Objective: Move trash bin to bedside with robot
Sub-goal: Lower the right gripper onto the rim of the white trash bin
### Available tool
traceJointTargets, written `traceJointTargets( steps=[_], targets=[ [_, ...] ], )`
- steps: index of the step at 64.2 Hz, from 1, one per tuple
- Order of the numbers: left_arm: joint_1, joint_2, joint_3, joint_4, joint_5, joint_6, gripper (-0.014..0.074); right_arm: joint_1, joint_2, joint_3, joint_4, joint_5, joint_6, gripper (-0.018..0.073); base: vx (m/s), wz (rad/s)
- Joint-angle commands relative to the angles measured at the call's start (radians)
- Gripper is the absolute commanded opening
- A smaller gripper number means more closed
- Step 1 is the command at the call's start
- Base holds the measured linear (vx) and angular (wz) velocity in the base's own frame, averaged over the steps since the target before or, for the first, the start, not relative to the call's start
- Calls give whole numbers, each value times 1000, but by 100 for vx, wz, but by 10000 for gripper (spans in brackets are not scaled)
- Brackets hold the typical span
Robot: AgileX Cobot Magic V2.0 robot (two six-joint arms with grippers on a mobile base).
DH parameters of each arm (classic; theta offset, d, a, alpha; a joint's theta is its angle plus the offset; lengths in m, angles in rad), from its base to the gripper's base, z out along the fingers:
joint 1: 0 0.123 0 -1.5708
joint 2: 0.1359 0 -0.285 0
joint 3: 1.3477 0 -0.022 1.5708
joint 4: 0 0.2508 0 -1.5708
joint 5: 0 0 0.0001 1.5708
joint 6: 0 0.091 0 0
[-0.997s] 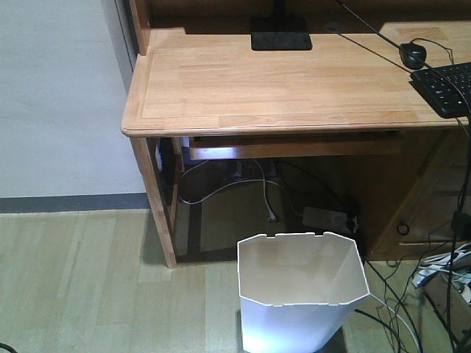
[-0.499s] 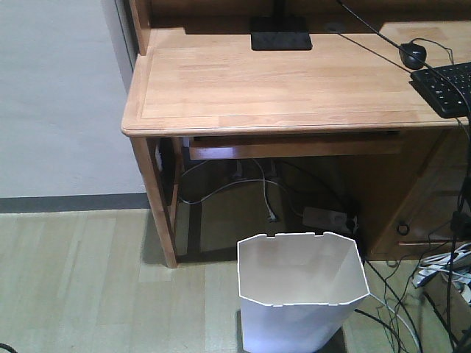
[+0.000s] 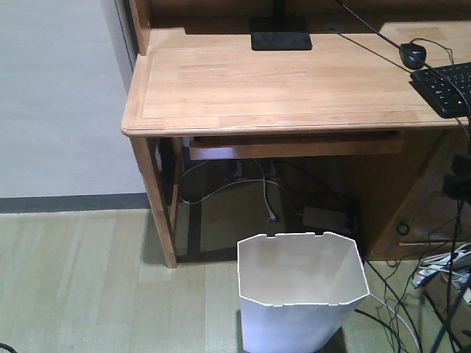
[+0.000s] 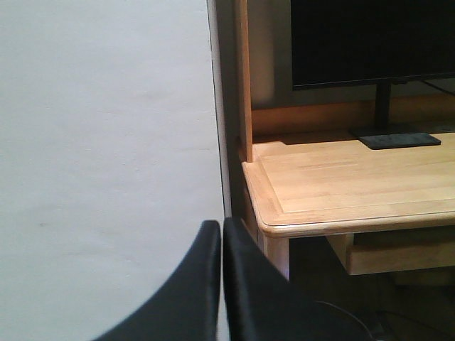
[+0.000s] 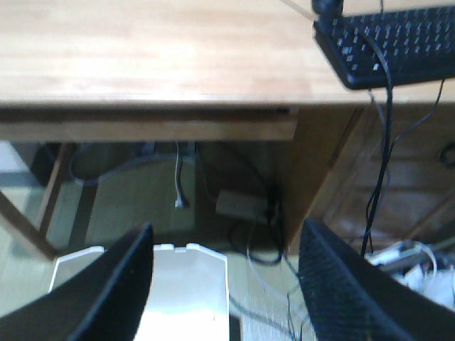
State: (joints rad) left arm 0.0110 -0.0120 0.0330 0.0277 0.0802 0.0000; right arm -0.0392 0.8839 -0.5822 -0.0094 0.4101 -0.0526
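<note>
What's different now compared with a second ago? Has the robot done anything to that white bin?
Hardly anything. A dark blurred shape, probably part of the robot's right arm, has edged in at the front view's right edge. The trash bin stands where it was before the desk, and nothing has been gripped or let go.

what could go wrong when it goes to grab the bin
1. The open right gripper is still off to the right of the trash bin; a pinch on its thin rim could slip or tip it.
2. Loose cables lie right beside the bin and could snag it as it moves.
</note>
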Motion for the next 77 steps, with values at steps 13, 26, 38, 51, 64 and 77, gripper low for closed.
traceJointTargets(
  steps=[13,26,38,51,64,77],
  targets=[
    [-6,-15,12,-9,-75,-14,-6,0,248,-156,-4,-15,18,541,0,0],
    [-6,-15,12,-9,-75,-14,-6,-26,444,-266,15,92,36,576,0,0],
    [-6,-15,12,-9,-75,-14,-6,-123,633,-352,88,158,-46,577,0,0],
    [-6,-15,12,-9,-75,-14,-6,-186,835,-370,305,106,-360,575,0,0],
    [-6,-15,12,-9,-75,-14,-6,-181,1015,-379,400,-50,-556,575,0,0],
    [-6,-15,12,-9,-75,-14,-6,-181,1215,-463,413,-82,-607,575,0,0]
  ],
)
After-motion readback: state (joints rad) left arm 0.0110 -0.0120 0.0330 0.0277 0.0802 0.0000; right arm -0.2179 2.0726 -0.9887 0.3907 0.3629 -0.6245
